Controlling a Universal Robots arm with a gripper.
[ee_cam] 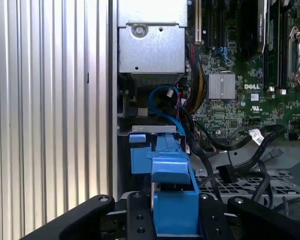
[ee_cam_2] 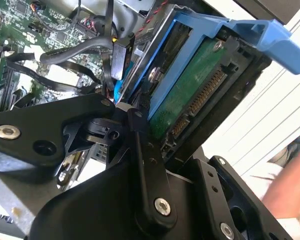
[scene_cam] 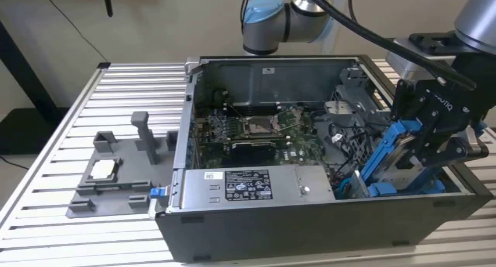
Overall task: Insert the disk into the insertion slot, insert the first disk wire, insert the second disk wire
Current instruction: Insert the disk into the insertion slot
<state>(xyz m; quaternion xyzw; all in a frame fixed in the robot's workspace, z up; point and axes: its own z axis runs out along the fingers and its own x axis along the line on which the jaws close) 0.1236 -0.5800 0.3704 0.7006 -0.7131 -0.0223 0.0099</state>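
The disk, a drive in a blue carrier, is clamped tilted in the gripper, its lower end at the blue-edged insertion slot just beneath.

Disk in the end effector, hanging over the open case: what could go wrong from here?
1. The disk sits tilted in the end effector, so its blue carrier could jam instead of sliding in.
2. Loose black cables and a blue cable lie right beside its path and may get pinched or snagged.
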